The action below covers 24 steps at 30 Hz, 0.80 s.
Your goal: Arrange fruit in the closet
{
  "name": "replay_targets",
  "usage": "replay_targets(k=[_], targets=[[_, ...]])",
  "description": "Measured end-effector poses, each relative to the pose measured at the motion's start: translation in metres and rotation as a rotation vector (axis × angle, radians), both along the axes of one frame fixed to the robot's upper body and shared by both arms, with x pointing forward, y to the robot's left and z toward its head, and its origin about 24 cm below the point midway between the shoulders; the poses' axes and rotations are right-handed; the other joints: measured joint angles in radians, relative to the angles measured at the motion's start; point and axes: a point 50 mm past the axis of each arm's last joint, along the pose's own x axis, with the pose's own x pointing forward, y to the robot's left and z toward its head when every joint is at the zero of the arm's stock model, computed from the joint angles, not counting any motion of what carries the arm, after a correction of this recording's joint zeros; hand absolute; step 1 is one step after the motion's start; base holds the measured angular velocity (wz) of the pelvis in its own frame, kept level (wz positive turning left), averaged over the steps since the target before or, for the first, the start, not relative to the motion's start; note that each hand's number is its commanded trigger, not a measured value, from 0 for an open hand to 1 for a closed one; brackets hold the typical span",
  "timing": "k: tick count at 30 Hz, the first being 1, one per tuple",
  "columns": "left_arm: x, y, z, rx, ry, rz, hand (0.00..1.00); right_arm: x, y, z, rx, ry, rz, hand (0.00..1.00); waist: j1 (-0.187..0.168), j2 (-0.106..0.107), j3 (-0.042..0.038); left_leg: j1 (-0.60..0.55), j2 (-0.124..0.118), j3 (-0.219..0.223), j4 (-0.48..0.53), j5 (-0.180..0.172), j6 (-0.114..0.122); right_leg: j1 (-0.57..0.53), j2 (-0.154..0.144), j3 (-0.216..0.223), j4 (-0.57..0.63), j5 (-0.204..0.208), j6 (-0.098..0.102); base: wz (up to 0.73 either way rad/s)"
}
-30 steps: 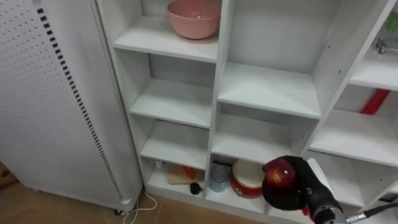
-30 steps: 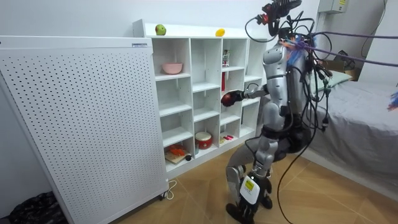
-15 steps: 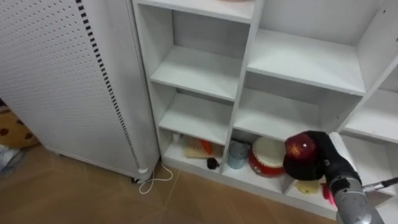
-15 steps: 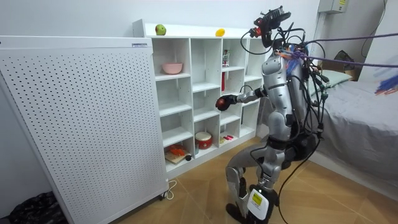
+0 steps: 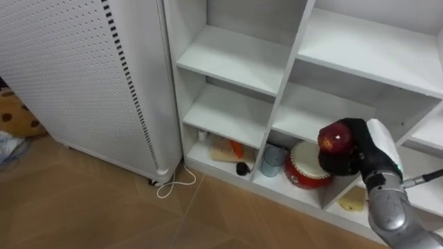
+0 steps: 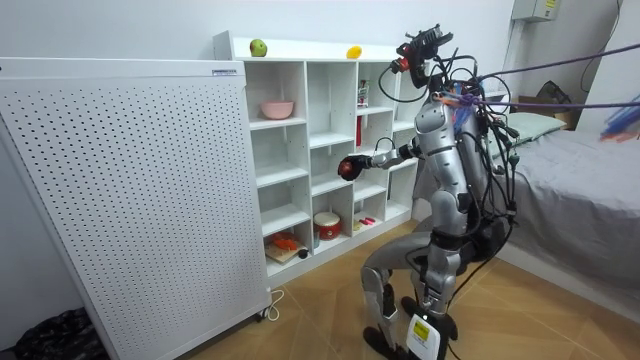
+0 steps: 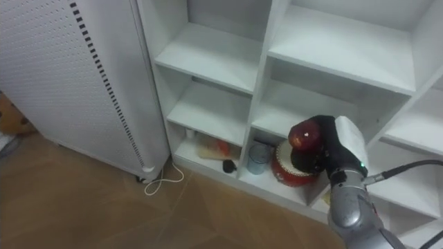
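Observation:
A dark red apple (image 5: 336, 136) sits in my right hand (image 5: 367, 149), whose dark fingers curl round it. The hand comes in from the lower right and hangs in front of the white closet's (image 5: 235, 59) middle column, over its lower compartments. In the room view I stand bent a little at the knees before the closet, right arm stretched out with the apple (image 6: 346, 168) level with the middle shelves. A green apple (image 6: 258, 47) and a yellow fruit (image 6: 353, 52) lie on the closet's top.
The bottom shelf holds a red-and-white round drum (image 5: 304, 169), a grey-blue cup (image 5: 274, 159) and orange items (image 5: 225, 149). A pink bowl (image 6: 277, 109) sits on an upper shelf. A white perforated panel (image 5: 69, 69) stands to the left, a white cable (image 5: 173, 187) lies on the wooden floor, and a bed (image 6: 580, 190) is behind me.
My right hand has carried the apple toward the closet, to the room view's left. My head has tipped down, so the eye view now takes in the lower shelves and floor.

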Motion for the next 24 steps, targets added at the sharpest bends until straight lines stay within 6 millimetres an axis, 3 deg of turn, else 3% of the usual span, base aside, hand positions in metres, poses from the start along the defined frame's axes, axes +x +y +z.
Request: replay_targets(k=[4, 8, 14, 18, 24], targets=[[0.0, 0.008, 0.003, 0.028, -0.004, 0.001, 0.0, 0.001, -0.002, 0.0, 0.008, -0.007, -0.027, 1.0, 0.001, -0.005, -0.0001, -0.003, 0.0, -0.002, 0.017, -0.012, 0.004, 0.0, -0.002, -0.001, 0.015, -0.01, -0.006, 0.01], [0.0, 0.013, 0.006, 0.036, -0.012, 0.012, 0.0, 0.002, -0.01, 0.0, -0.011, 0.0, -0.085, 1.0, -0.003, -0.011, 0.0001, -0.014, -0.014, -0.016, 0.032, -0.018, -0.002, -0.005, -0.002, -0.001, 0.03, -0.023, 0.0, 0.09], [-0.008, 0.023, 0.01, 0.062, 0.003, 0.008, 0.0, 0.007, -0.025, 0.019, -0.077, -0.042, -0.17, 1.0, 0.001, -0.017, -0.0003, -0.034, -0.017, -0.026, 0.066, -0.032, 0.001, -0.013, -0.01, -0.011, 0.055, -0.037, 0.002, 0.01], [-0.006, 0.027, 0.014, 0.086, -0.016, 0.001, 0.0, 0.003, -0.047, 0.034, -0.117, -0.095, -0.259, 1.0, 0.019, -0.017, -0.0002, -0.033, -0.031, -0.029, 0.071, -0.035, 0.006, -0.009, -0.021, -0.011, 0.062, -0.045, 0.012, 0.07], [-0.01, 0.034, 0.017, 0.127, 0.005, 0.017, 0.0, 0.001, -0.052, 0.028, -0.113, -0.069, -0.299, 1.0, 0.027, -0.017, -0.0002, -0.033, -0.034, -0.029, 0.077, -0.038, 0.007, -0.008, -0.021, -0.01, 0.066, -0.05, 0.02, 0.0]])
